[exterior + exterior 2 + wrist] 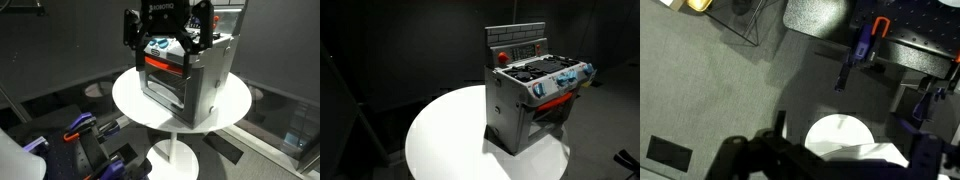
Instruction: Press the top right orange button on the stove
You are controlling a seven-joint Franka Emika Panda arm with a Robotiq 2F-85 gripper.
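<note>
The stove (188, 80) is a small grey toy oven with an orange-red strip and a black top. It stands on a round white table (130, 95) and shows in both exterior views (530, 100). A red-orange round button (502, 57) sits at one end of its raised back panel. My gripper (168, 42) hangs open in front of the stove and holds nothing. It is out of frame in the exterior view with the button. In the wrist view the table (835, 135) lies far below between my dark fingers (840, 168).
Blue and orange clamps (80, 128) sit on equipment beside the table, and one shows in the wrist view (865, 45). Grey carpet (710, 90) surrounds the table's pedestal (178, 155). Dark curtains stand behind the scene.
</note>
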